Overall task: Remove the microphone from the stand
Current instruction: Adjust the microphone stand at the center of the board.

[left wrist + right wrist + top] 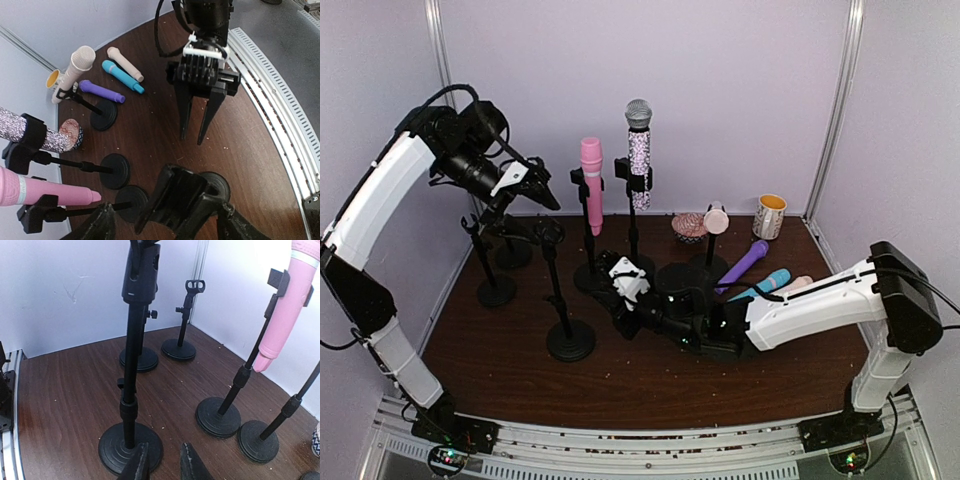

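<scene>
Starting at the near edge: the metal rail [650, 445] and the two arm bases [450, 430]. Just past that, got the right gripper [164, 449] lying low over the brown table [650, 395], aimed toward the left side, fingers parted by a narrow gap and pinching nothing (checked both wrist views, only air in there). Right ahead of it, seeing the round base of the front stand [570, 340], close by, clip [175, 197] up top empty. Hanging above that clip: the left gripper [546, 195], fingers spread wide on either side of it in the wrist view, not clamping anything.

Off to the right, lying flat on the wood side by side: a purple microphone [745, 265], a blue microphone [767, 283] and a beige microphone [802, 282].

Further back, the ones still clipped in. Pink microphone [591, 185] upright in a tall stand [588, 245]. Sparkly microphone [639, 150] upright in a second tall stand [633, 230] just to the right. Cream microphone [716, 218] tilted in a short stand [685, 275] further right again. Also two bare stands [497, 290] over by the left wall.

Finally, back near the wall: a patterned bowl [689, 226] and a white mug [770, 215] with a yellow inside, well apart from both grippers.
</scene>
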Action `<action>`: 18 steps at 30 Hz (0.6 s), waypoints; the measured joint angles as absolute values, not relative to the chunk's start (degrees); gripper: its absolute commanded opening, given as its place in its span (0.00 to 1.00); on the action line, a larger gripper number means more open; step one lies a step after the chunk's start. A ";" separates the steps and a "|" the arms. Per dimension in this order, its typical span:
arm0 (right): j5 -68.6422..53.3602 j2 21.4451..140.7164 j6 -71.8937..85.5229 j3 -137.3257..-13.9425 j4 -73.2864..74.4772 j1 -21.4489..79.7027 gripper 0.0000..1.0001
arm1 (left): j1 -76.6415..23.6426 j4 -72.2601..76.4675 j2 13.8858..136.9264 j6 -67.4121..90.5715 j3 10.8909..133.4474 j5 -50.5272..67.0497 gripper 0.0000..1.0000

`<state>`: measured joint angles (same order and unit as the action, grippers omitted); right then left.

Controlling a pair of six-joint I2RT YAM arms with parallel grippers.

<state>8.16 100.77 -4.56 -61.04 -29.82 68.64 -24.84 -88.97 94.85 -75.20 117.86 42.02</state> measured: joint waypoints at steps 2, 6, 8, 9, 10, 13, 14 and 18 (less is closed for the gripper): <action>9.10 99.88 -4.58 -59.83 -30.00 68.64 0.21 | -24.88 -90.45 96.42 -75.88 118.54 41.28 0.70; 10.81 98.39 -4.62 -57.89 -30.74 68.64 0.20 | -25.74 -92.01 97.36 -76.01 118.63 40.03 0.66; 11.51 97.76 -4.69 -57.34 -30.96 68.64 0.19 | -26.37 -92.53 97.36 -75.92 118.65 39.94 0.60; 11.86 97.56 -4.75 -57.14 -31.18 68.64 0.18 | -26.55 -92.88 97.36 -75.59 118.72 39.97 0.54; 12.16 97.32 -4.75 -56.99 -31.38 68.64 0.18 | -26.76 -92.92 97.41 -74.98 118.85 39.99 0.46; 13.02 96.62 -4.78 -56.51 -31.57 68.64 0.17 | -27.09 -91.33 97.41 -70.24 119.31 39.29 0.31; 13.30 96.42 -4.80 -56.40 -31.64 68.64 0.16 | -27.11 -90.11 97.34 -67.68 119.28 38.96 0.31; 14.94 95.42 -4.78 -55.42 -32.23 68.64 0.16 | -27.38 -79.15 93.56 -55.29 113.19 36.71 0.34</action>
<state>14.94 95.42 -4.78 -55.42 -32.23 68.64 -27.38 -79.15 93.56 -55.29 113.19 36.71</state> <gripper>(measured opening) 0.163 0.347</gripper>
